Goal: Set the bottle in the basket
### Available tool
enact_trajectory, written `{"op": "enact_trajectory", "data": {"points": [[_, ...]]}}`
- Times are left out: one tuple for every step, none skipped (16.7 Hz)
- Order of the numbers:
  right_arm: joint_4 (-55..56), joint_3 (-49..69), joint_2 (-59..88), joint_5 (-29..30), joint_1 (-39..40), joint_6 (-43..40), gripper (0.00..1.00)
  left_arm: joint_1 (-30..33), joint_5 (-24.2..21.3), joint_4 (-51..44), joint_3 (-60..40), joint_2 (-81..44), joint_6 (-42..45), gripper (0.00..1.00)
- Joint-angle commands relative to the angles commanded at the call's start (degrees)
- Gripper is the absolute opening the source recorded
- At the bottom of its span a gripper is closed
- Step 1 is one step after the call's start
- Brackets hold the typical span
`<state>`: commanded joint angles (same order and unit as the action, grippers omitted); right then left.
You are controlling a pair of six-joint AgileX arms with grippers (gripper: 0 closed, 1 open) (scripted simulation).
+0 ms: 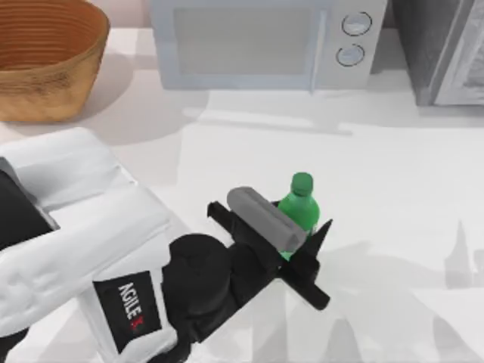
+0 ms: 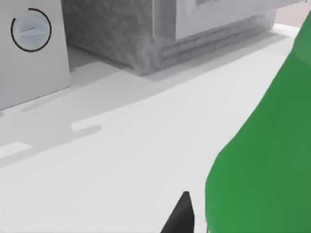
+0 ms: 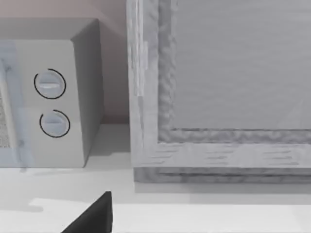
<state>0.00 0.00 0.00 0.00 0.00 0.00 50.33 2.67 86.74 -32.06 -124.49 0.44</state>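
The green bottle (image 1: pixel 301 203) stands upright on the white table, a little right of the middle. My left gripper (image 1: pixel 299 228) reaches in from the lower left and is shut on the bottle low on its body; a black finger (image 1: pixel 316 246) presses its right side, and the other finger is hidden under the grey wrist camera. In the left wrist view the bottle (image 2: pixel 267 160) bulks large beside one fingertip (image 2: pixel 181 216). The wicker basket (image 1: pixel 45 60) sits at the far left corner, well away from the bottle. One fingertip (image 3: pixel 95 216) of my parked right gripper stands far off to the side, open.
A white microwave (image 1: pixel 257 41) with two round knobs stands along the back edge. A grey cabinet (image 1: pixel 446 45) fills the far right corner. Bare tabletop (image 1: pixel 227 144) lies between the bottle and the basket.
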Motion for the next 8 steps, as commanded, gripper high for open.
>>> {"op": "enact_trajectory", "data": {"points": [[0.00,0.00,0.00,0.00,0.00,0.00,1.00,0.00,0.00,0.00,0.00,0.00,0.00,0.02],[0.00,0.00,0.00,0.00,0.00,0.00,1.00,0.00,0.00,0.00,0.00,0.00,0.00,0.00],[0.00,0.00,0.00,0.00,0.00,0.00,1.00,0.00,0.00,0.00,0.00,0.00,0.00,0.00],[0.00,0.00,0.00,0.00,0.00,0.00,1.00,0.00,0.00,0.00,0.00,0.00,0.00,0.00],[0.00,0.00,0.00,0.00,0.00,0.00,1.00,0.00,0.00,0.00,0.00,0.00,0.00,0.00],[0.00,0.00,0.00,0.00,0.00,0.00,1.00,0.00,0.00,0.00,0.00,0.00,0.00,0.00],[0.00,0.00,0.00,0.00,0.00,0.00,1.00,0.00,0.00,0.00,0.00,0.00,0.00,0.00],[0.00,0.00,0.00,0.00,0.00,0.00,1.00,0.00,0.00,0.00,0.00,0.00,0.00,0.00]]}}
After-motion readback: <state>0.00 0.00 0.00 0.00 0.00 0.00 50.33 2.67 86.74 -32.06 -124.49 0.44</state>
